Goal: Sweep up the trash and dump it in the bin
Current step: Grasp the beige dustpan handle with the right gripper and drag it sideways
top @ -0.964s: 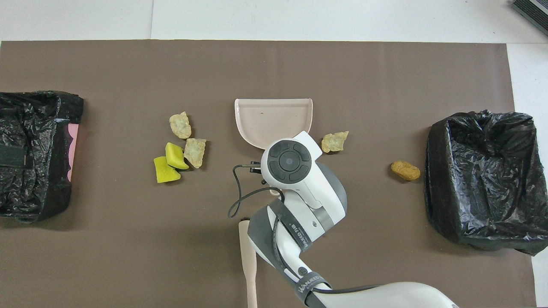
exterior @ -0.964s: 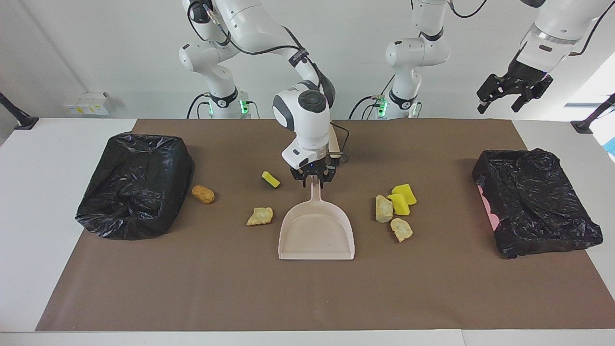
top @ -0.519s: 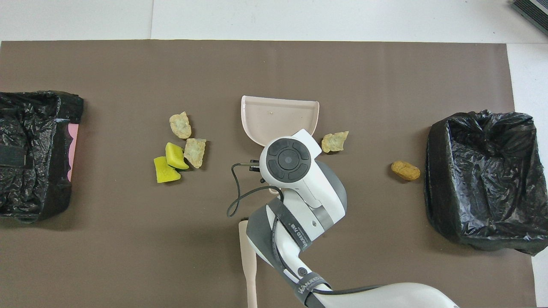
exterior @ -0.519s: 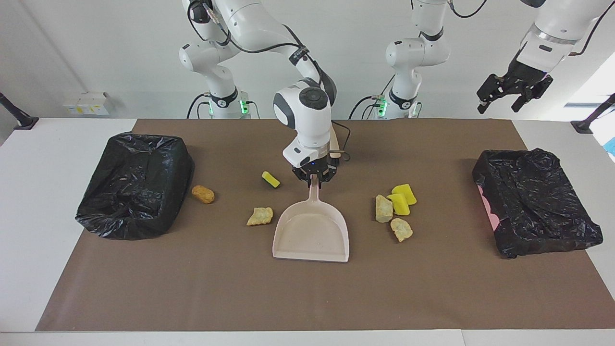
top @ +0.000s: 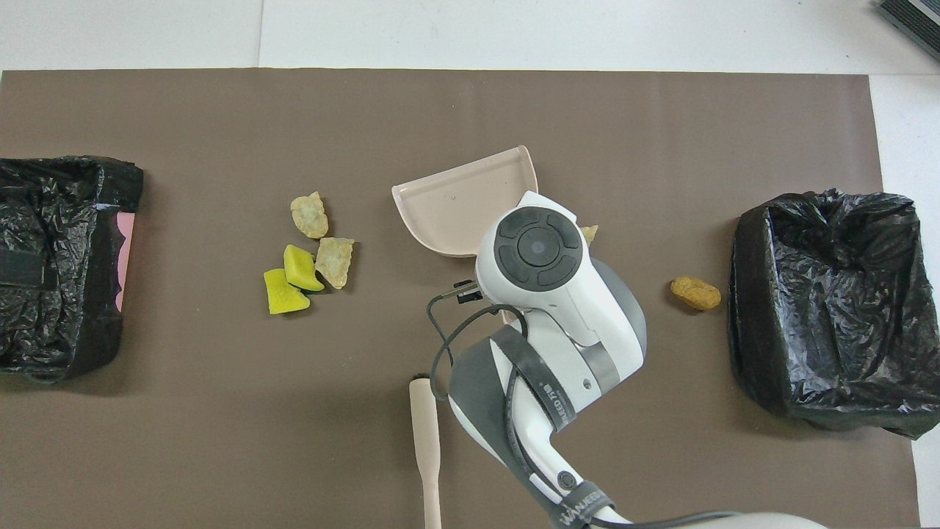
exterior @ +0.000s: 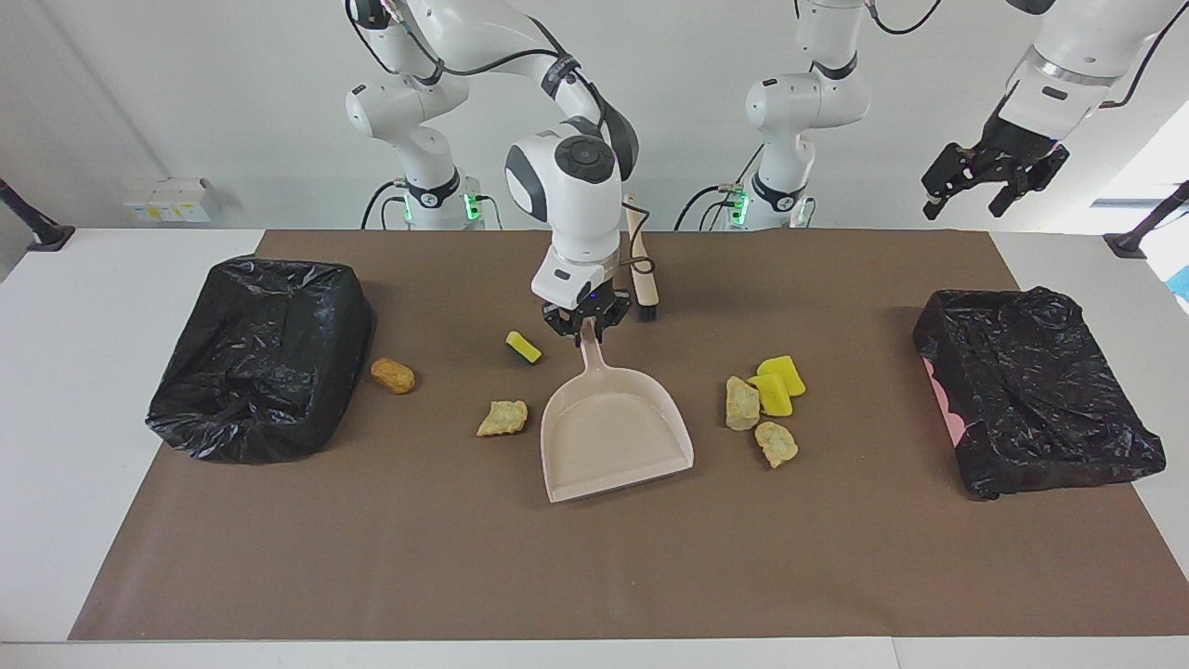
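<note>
- Brush (exterior: 641, 265) lay nearest the robots, handle (top: 426, 448) alone visible from overhead, black bristles seen only in the facing view.
- Right gripper (exterior: 581, 321) clamped shut on the dustpan (exterior: 618, 435) handle; hidden under the wrist in the overhead view.
- Dustpan tilted, mouth turned toward the left arm's end of the table, pan (top: 459, 202) farther from the robots than the grip.
- Trash on the brown mat (exterior: 594, 576): yellow sponge (exterior: 524, 347) just beside the gripper, seen in the facing view only; orange-brown lump (top: 695, 292) near the bin (top: 826, 308) at the right arm's end; beige lump (exterior: 503, 417) beside the pan, mostly covered by the wrist from overhead.
- Cluster toward the left arm's end: two yellow sponges (top: 292, 279) touching a beige lump (top: 335, 261), another beige lump (top: 309, 214) farther out.
- Second bin (top: 55, 264) at the left arm's end.
- Left gripper (exterior: 989, 181) waited raised off the mat, jaws wide, holding nothing; absent from overhead.
</note>
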You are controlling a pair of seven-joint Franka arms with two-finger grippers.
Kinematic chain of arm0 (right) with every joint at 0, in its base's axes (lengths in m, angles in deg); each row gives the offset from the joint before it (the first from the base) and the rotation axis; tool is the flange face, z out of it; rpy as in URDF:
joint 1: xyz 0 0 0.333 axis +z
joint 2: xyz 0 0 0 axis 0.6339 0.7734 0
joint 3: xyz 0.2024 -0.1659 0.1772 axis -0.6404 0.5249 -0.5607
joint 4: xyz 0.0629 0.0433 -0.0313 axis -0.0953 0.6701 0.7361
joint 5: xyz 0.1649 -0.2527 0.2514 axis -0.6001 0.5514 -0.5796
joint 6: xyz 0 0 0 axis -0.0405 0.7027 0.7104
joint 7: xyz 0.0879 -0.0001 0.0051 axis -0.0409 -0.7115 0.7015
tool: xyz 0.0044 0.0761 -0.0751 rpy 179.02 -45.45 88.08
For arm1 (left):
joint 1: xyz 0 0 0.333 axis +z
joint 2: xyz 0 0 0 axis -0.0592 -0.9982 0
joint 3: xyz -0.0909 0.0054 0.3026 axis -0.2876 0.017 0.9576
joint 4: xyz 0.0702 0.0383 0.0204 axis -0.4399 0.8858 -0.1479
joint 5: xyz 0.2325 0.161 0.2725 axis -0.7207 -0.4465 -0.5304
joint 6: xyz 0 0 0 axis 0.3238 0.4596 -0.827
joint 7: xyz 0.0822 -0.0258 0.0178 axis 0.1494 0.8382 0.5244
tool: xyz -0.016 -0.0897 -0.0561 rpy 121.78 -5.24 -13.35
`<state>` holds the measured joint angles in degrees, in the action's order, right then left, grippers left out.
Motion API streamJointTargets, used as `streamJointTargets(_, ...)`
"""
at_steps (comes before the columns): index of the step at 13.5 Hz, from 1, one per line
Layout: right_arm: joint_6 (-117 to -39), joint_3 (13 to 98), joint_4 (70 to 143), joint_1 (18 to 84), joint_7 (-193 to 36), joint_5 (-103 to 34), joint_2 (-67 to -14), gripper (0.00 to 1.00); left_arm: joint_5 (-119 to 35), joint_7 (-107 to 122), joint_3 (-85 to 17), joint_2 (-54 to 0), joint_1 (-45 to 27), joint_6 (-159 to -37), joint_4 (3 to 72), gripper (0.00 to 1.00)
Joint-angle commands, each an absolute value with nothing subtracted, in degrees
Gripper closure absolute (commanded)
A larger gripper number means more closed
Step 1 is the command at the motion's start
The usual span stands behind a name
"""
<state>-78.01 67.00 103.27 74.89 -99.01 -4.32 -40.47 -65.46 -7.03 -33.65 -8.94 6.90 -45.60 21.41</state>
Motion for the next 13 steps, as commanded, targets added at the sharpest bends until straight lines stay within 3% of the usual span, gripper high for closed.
streamJointTargets(1,-77.5,66.7,103.7,72.4,-83.1,-3.8,-41.2,1.00,-65.3,-6.6,-33.7,-8.1,6.6,-45.2,21.6,0.00)
streamJointTargets(7,-77.7,66.7,103.8,68.3,-48.6,-3.7,-40.6,1.00,-64.7,-5.0,-35.1,-5.7,3.5,-43.1,24.6,0.00)
streamJointTargets(11,-77.6,66.9,106.0,66.2,-36.0,-3.0,-41.2,1.00,-62.9,6.6,-35.2,6.4,-8.3,-50.5,44.3,0.00)
streamJointTargets(13,-77.4,66.8,105.7,64.7,-30.2,-2.4,-41.0,1.00,-62.2,9.2,-35.2,7.1,-13.6,-51.5,48.3,0.00)
